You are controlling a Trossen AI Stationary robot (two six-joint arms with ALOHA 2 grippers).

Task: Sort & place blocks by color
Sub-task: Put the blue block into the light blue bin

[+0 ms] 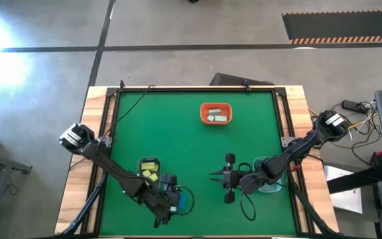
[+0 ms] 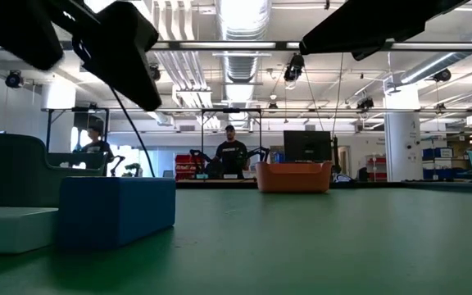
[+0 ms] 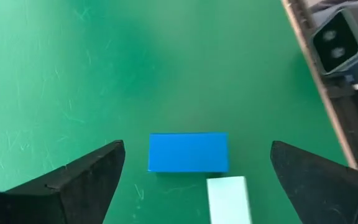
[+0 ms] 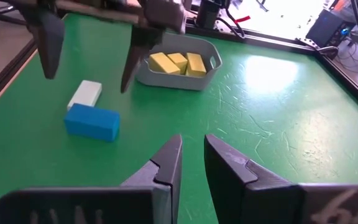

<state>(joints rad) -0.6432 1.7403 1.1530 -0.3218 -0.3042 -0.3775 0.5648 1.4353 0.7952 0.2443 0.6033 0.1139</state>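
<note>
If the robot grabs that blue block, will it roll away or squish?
Probably not. The blue block has flat sides and sharp corners and lies flat on the table, so it should slide, not roll. It looks stiff, so likely no squishing. The left hand is open above it, and the mint block right beside it might get bumped.

From above, my left pincer (image 1: 171, 199) is beside the small blue rectangular block (image 3: 188, 152) and covers the pale mint rectangular block (image 3: 229, 199); my wrist picture cuts the mint one at its edge. My right arm hides most of the clear bluish bin (image 1: 270, 184). The orange tray's (image 1: 215, 113) pale contents are too small to count.
</note>
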